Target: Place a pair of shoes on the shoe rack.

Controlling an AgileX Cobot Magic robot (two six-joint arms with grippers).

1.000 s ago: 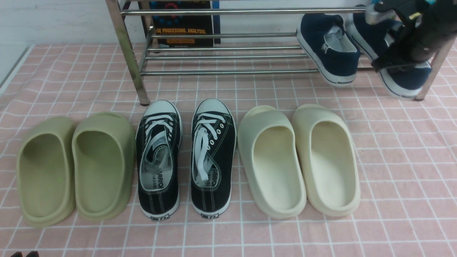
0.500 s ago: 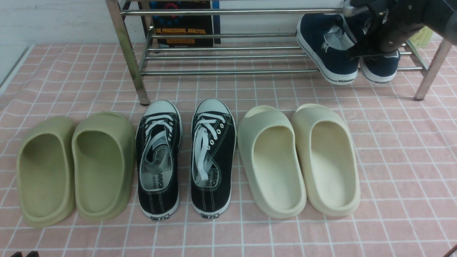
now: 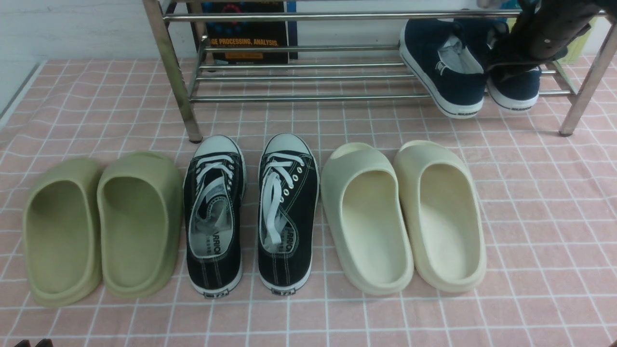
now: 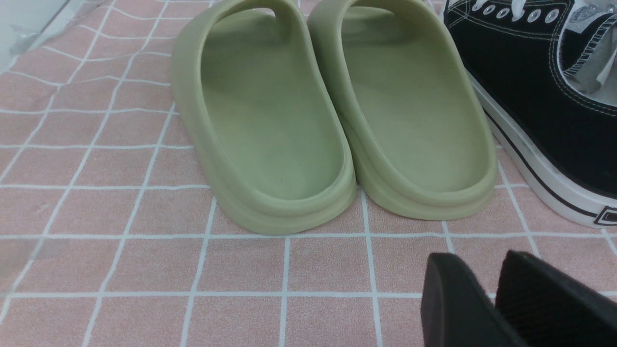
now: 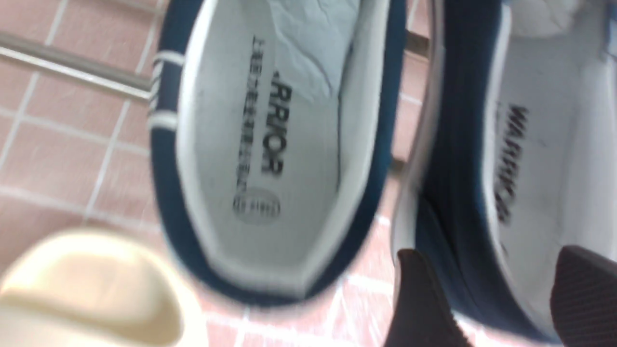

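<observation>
Where hidden behind the dark right arm (image 3: 544, 33), cannot make out much of the outer navy shoe (image 3: 516, 91): only heel and white sole, on the low rails at the right end of the shoe rack (image 3: 308, 98). Just beside it, toward the rack's middle, inner navy shoe (image 3: 450, 79) in plain sight, heel hanging past the front rail. Right gripper (image 5: 491, 253) in sight from the front. At the wrist, blurred: 2 black fingers (image 5: 424, 308) spread wide, 1 outside the outer shoe's side wall, 1 over its pale lining, both cut off by the frame edge. Left gripper (image 4: 482, 262) low over the pink checked cloth (image 4: 120, 270), fingers (image 4: 458, 308) nearly together, holding nothing, bases cropped. Near it 2 olive slides (image 4: 270, 135) whole, black sneaker (image 4: 544, 96) cropped. Rack top and book (image 3: 246, 29) behind it cut off above. Cream slide (image 5: 91, 284) a mere blur at the right wrist.
</observation>
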